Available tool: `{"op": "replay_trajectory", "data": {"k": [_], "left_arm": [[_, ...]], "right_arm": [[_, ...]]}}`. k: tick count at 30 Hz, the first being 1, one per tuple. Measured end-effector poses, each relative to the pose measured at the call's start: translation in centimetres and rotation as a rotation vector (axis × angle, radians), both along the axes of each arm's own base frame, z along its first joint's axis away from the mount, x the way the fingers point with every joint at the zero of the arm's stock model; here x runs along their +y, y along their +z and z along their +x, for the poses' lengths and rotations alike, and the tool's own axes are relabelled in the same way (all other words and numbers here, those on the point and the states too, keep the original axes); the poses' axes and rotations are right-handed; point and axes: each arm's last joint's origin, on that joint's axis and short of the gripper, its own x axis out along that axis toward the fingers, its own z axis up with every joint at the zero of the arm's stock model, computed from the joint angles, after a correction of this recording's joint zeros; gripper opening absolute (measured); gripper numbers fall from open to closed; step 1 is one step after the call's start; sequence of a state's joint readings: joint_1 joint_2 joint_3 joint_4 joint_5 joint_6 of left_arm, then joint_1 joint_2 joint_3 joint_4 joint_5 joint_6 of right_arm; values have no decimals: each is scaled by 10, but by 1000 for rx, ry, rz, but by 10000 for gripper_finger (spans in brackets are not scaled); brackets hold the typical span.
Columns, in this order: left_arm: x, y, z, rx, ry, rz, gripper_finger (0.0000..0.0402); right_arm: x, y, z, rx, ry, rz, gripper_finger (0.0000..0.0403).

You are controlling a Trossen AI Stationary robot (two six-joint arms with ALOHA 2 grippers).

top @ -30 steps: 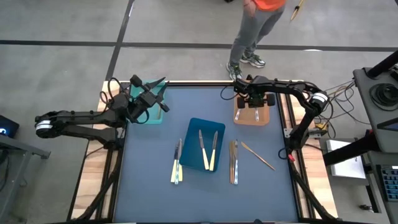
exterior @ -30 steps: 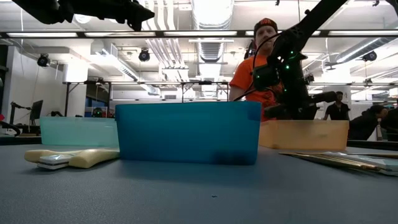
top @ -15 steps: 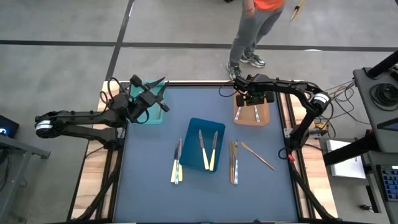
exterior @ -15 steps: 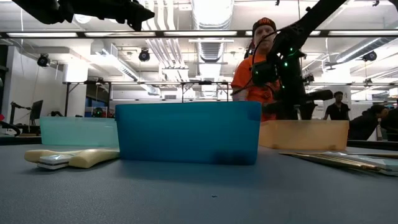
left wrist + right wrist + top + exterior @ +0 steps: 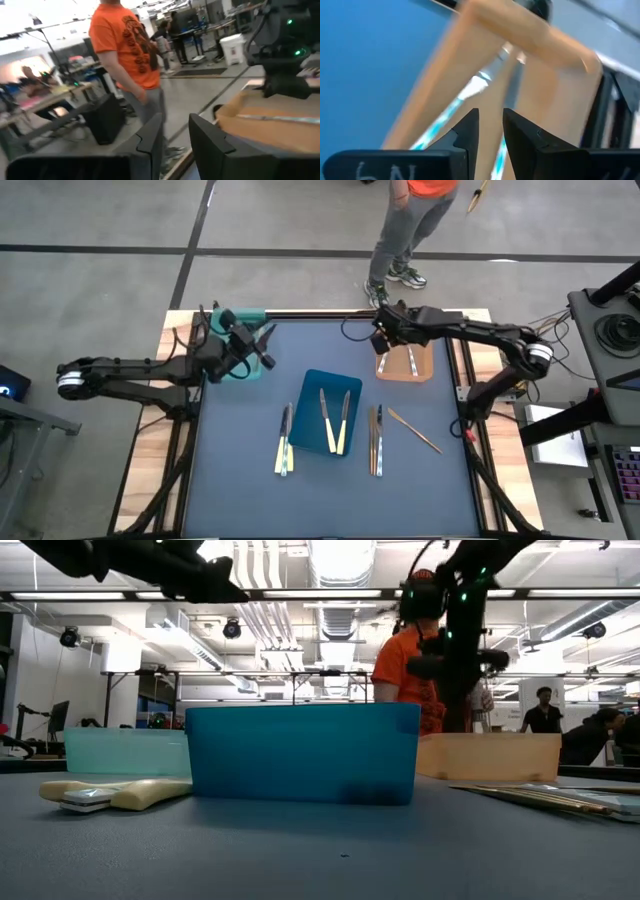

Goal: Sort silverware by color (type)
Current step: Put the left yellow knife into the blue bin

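Seen from above, the dark right gripper (image 5: 380, 340) hung over the far-left corner of the shallow orange plastic tray (image 5: 424, 366), which held two slim silvery utensils (image 5: 411, 359). In its wrist view its two dark fingers (image 5: 466, 131) stood a narrow gap apart with nothing between them. It appeared to have just let a piece go, so the step in hand looked like lifting clear. Doing that well probably meant rising straight up before swinging across, so the fingers would not catch the tray wall or the thin metal pieces.

The left gripper (image 5: 262, 346) was moving down beside the pale teal plastic tray (image 5: 247, 317), its fingers (image 5: 150, 140) slightly apart and empty.

The remaining silverware lay flat on the matte dark blue tabletop (image 5: 240, 480). Two cream-handled pieces (image 5: 334, 421) sat in the glossy deep-blue rectangular tray (image 5: 312, 385). Three cream and silver pieces (image 5: 285, 440) lay left of it. Slender gold-tan pieces (image 5: 376, 440) lay right of it, one (image 5: 414, 429) at a slant. A person in an orange shirt (image 5: 405, 665) stood beyond the table.
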State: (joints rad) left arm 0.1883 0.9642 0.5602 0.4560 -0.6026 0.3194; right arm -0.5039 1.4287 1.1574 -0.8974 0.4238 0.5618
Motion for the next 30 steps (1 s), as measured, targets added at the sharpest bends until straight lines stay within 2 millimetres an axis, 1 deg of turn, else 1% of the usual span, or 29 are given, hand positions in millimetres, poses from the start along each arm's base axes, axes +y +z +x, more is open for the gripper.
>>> {"op": "replay_trajectory", "data": {"k": [6,10,15,19,22,25,27,30], "left_arm": [[-12,0,3,-75,-75,-80,77],[-20,1,6,-124,-171,-143,77],[-30,13,10,-167,-329,-250,77],[-34,24,13,-129,-395,-439,77],[-37,30,11,-47,-375,-647,77],[-43,34,9,52,-281,-858,76],[-50,36,10,116,-216,-972,76],[-66,35,16,210,-140,-1094,76]], "right_arm": [[33,17,10,-136,223,-114,76],[54,24,7,-213,340,-175,75],[75,22,1,-282,497,-256,73],[85,18,-4,-354,650,-297,73],[88,16,-9,-418,729,-313,73],[89,18,-14,-432,750,-341,72],[89,21,-16,-437,760,-357,73],[89,27,-17,-448,781,-395,72]]}}
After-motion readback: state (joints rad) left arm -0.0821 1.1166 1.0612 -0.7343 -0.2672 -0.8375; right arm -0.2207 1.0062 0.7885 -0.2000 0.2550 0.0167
